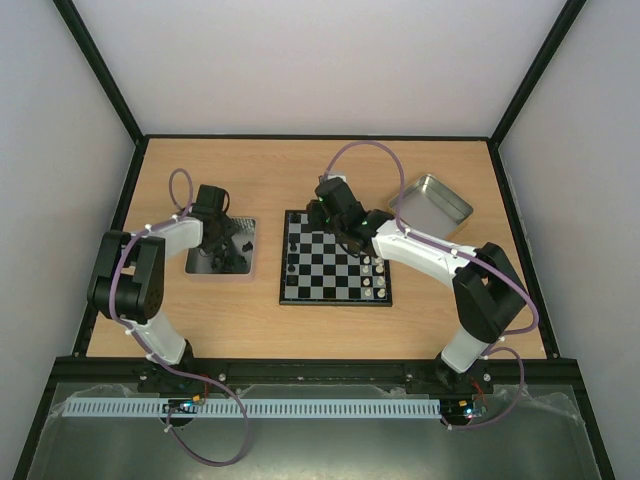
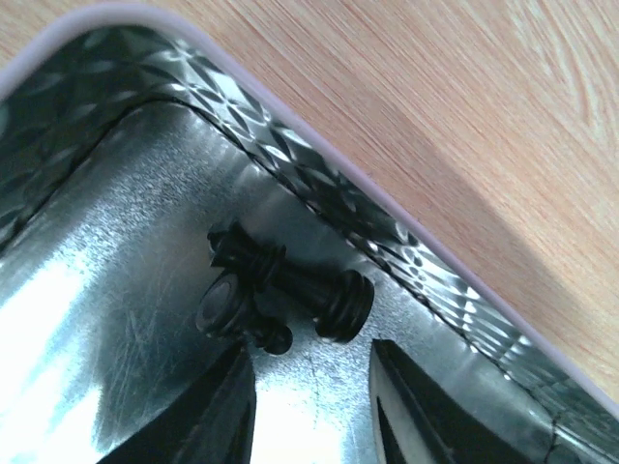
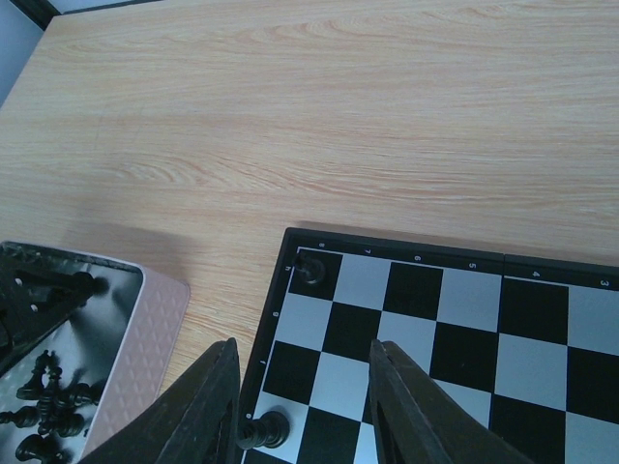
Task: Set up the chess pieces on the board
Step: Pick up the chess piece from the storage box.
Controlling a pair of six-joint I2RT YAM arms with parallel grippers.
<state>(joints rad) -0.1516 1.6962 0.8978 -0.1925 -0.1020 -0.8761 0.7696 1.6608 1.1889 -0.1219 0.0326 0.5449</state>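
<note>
Our left fingers [image 2: 218, 425] are hanging released over the left tray [image 2: 116, 58], just before a black piece [image 2: 290, 290] lying on its side. We are judging it light, stiff and slippery, best taken at the thin stem. Our right fingers [image 3: 198, 406] are standing released over the board [image 3: 387, 246], mid-bench [image 3: 338, 116]. We are finding its border marks too small to read.

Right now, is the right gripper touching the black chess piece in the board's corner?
Apart. Right wrist view shows bare board between the right gripper and the corner chess piece.
</note>
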